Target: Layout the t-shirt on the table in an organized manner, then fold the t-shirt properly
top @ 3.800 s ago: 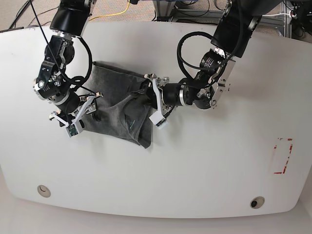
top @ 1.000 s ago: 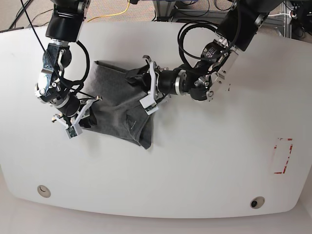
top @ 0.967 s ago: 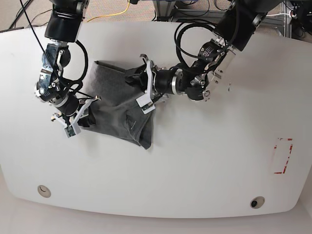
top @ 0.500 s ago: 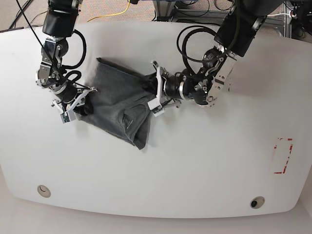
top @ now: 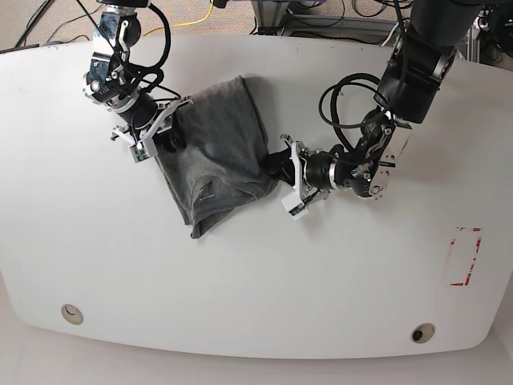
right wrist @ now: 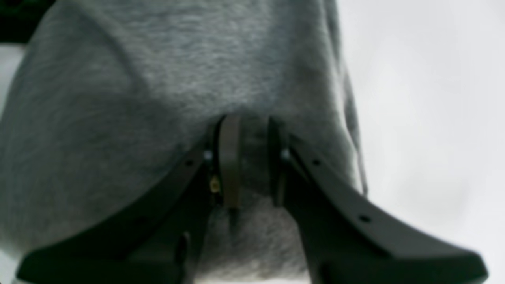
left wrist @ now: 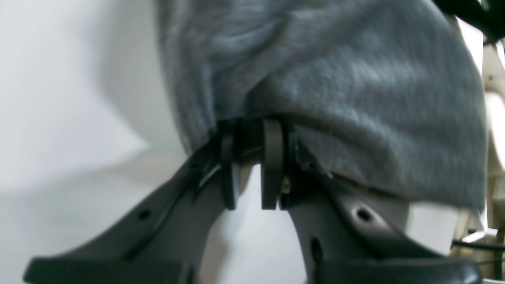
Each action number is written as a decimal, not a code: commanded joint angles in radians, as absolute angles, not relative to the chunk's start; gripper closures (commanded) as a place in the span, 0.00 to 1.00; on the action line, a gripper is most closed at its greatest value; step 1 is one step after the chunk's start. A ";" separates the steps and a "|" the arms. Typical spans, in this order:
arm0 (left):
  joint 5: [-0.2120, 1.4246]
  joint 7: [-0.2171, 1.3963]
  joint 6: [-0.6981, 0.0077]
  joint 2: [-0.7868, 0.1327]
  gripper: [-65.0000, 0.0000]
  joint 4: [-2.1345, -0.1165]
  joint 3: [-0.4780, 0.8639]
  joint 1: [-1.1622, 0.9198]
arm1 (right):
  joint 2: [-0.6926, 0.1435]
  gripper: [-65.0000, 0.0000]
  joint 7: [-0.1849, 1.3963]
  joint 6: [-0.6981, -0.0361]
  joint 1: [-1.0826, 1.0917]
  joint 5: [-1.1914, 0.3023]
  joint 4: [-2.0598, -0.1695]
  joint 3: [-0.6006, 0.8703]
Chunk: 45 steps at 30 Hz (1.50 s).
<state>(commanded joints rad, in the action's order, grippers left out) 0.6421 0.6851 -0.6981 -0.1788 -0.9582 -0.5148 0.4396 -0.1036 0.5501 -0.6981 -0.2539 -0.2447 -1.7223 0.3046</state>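
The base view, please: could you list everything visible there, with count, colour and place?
t-shirt: one, grey, bunched, left of table centre.
table: one, glossy white, fills the view.
holes: two, near front corners.
red mark: one, dashed rectangle, right edge.
cables: several, one yellow, floor behind the table.
right claw: black, shut on t-shirt's left edge.
left claw: black, shut on t-shirt's right edge.

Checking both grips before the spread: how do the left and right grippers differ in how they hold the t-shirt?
The left gripper pinches the t-shirt at its edge nearest the red mark, low over the table; the right gripper holds the opposite edge, farther back. In the wrist views, bare table shows between the left gripper's fingers, while cloth fills the gap between the right's. Both are shut on fabric.
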 joint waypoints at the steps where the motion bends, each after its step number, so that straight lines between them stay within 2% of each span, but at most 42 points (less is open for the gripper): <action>1: 0.642 0.679 -0.698 -0.179 0.87 -0.949 -0.515 0.449 | -0.094 0.83 0.550 -0.698 -0.265 -0.245 -1.735 0.305; 6: 0.642 0.676 -0.698 -0.205 0.87 -0.938 -0.513 0.487 | -0.065 0.83 0.550 -0.698 -0.288 -0.245 -1.782 0.305; 15: 0.648 0.719 -0.698 -0.228 0.87 -0.960 -0.503 0.559 | -0.071 0.83 0.585 -0.698 -0.317 -0.245 -1.951 0.303; 18: 0.648 0.765 -0.698 -0.245 0.87 -1.038 -0.475 0.555 | -0.071 0.83 0.585 -0.698 -0.321 -0.245 -1.994 0.303; 23: 0.650 0.849 -0.698 -0.222 0.87 -1.224 -0.417 0.483 | -0.071 0.83 0.587 -0.698 -0.283 -0.245 -1.995 0.300; 29: 0.645 0.911 -0.698 -0.122 0.87 -1.411 -0.346 0.338 | -0.073 0.83 0.638 -0.698 -0.199 -0.245 -1.913 0.300; 36: 0.644 0.911 -0.698 -0.019 0.87 -1.468 -0.346 0.194 | -0.128 0.83 0.627 -0.698 -0.108 -0.245 -1.721 0.300; 45: 0.641 0.908 -0.682 0.005 0.87 -1.446 -0.346 0.113 | -0.165 0.83 0.486 -0.698 -0.102 -0.245 -1.538 0.300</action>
<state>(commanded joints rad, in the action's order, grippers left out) 0.6406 0.9076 -0.6820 0.0054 -1.4461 -0.3460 0.1128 -0.1649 0.4856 -0.6981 -0.1020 -0.2447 -1.5382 0.3000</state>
